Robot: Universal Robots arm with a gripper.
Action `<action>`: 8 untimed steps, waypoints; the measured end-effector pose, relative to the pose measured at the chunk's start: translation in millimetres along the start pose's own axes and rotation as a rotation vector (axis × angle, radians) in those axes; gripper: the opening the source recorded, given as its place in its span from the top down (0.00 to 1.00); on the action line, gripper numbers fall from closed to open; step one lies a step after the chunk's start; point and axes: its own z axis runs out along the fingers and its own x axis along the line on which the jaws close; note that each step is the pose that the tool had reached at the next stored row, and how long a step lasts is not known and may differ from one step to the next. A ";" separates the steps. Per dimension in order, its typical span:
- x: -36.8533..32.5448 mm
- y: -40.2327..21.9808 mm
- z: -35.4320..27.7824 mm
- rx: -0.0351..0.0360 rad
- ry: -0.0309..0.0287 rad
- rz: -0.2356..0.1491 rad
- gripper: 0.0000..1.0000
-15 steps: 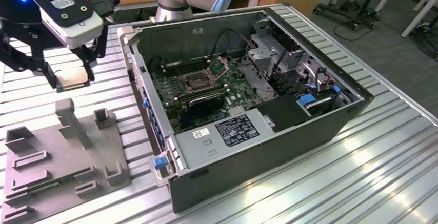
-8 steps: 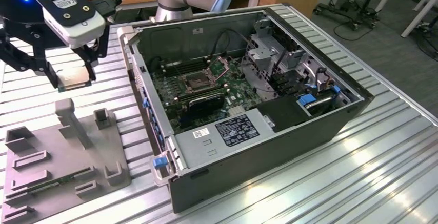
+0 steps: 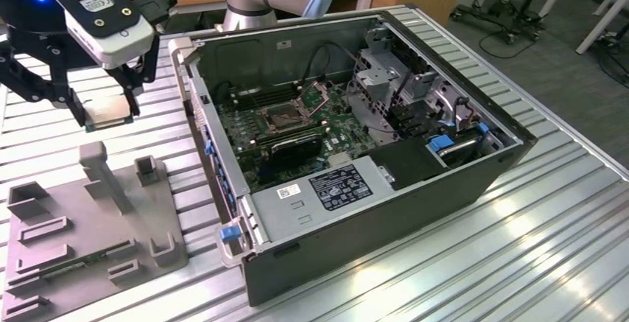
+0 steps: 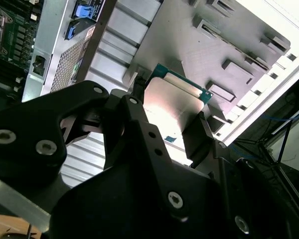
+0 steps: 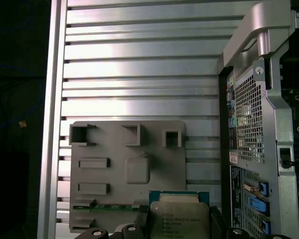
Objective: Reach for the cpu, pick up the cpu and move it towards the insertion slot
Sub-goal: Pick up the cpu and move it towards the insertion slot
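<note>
Room lies open around my gripper [image 3: 106, 113], clear above the grey tray [image 3: 147, 197] and outside the case wall [image 3: 199, 108]. My fingers are closed on the cpu [image 3: 106, 108] by two opposite edges; square, it lies flat, metal face up, well apart from the insertion slot [image 3: 283, 116].

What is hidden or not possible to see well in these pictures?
First wrist view: part of the cpu, cut off by the picture's edge.
Second wrist view: part of the cpu, hidden behind the tool.
Exterior view: the insertion slot, its inside too small to judge.
</note>
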 end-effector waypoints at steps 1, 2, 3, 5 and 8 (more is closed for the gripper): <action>-0.3 0.0 0.0 0.0000 0.0000 0.000 0.45; -0.5 0.0 0.0 0.0000 0.0000 0.000 0.45; -0.7 0.0 0.0 0.0000 0.0000 0.000 0.45; -1.0 0.0 0.0 0.0000 0.0000 0.000 0.45; -1.7 0.0 0.0 0.0000 0.0000 0.000 0.45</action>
